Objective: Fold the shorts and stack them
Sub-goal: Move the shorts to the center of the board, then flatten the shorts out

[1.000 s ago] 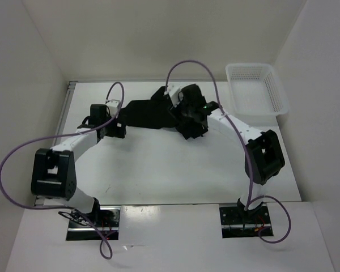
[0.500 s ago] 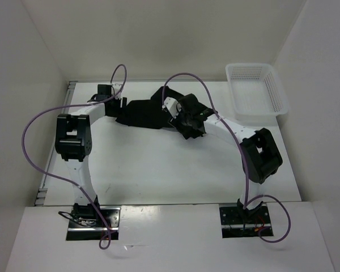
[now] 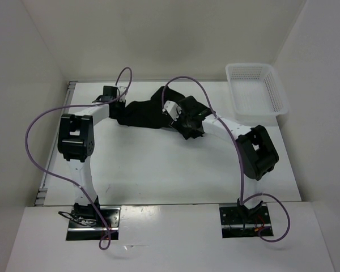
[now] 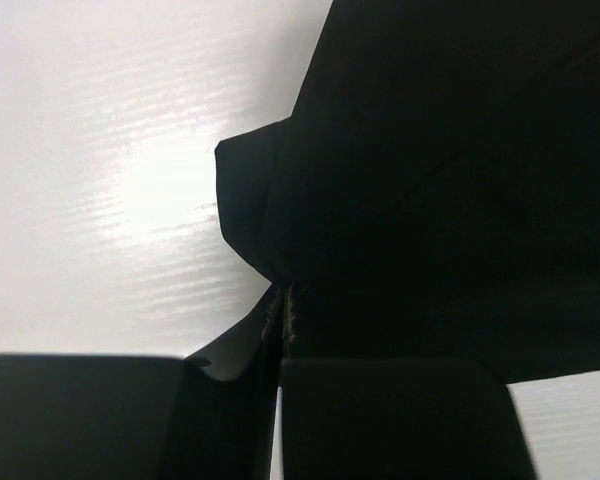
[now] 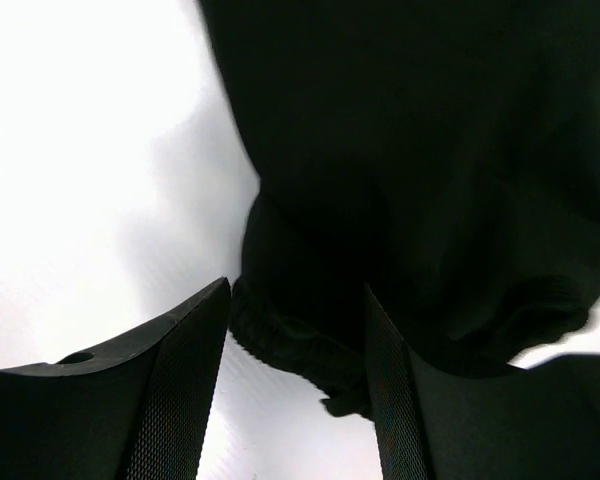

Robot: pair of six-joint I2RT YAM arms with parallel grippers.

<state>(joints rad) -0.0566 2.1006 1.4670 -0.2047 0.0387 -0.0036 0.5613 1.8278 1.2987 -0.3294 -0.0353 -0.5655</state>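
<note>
The black shorts lie crumpled at the far middle of the white table. My left gripper is at their left end. In the left wrist view its jaws are pressed together on a folded edge of the shorts. My right gripper sits over their right part. In the right wrist view it stands open, its two fingers astride a thick gathered edge of the shorts, which lies on the table between them.
A white mesh basket stands at the far right corner of the table. White walls close in the table on the left, back and right. Purple cables loop from both arms.
My left arm came down at the shorts' left end, and its jaws closed on the fabric. The right gripper moved lower and stayed open.
</note>
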